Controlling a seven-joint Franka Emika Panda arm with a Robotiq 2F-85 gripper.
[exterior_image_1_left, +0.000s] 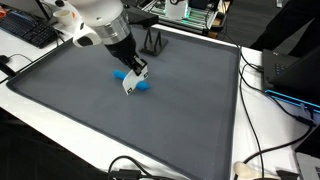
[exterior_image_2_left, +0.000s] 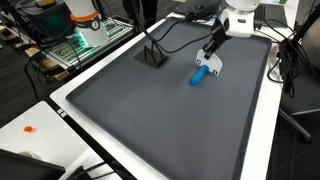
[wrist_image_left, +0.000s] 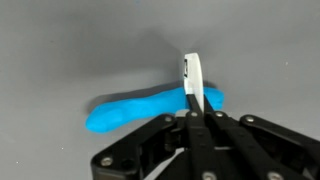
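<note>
A blue elongated object (wrist_image_left: 130, 108) lies flat on the dark grey mat (exterior_image_1_left: 160, 130). It shows in both exterior views (exterior_image_1_left: 146, 88) (exterior_image_2_left: 199, 77). My gripper (wrist_image_left: 195, 85) has its two fingers closed on a thin, flat white tool. The lower end of the white tool sits over the blue object, nearer one end, at or just above its surface; I cannot tell whether it touches the object. In both exterior views the gripper (exterior_image_1_left: 133, 83) (exterior_image_2_left: 210, 68) points down at the object, near the far part of the mat (exterior_image_2_left: 160, 115).
A small black stand (exterior_image_1_left: 152, 42) (exterior_image_2_left: 152, 55) sits on the mat near its edge. A keyboard (exterior_image_1_left: 25, 30) and cables (exterior_image_1_left: 262, 150) lie on the white table around the mat. A small orange item (exterior_image_2_left: 29, 129) lies off the mat.
</note>
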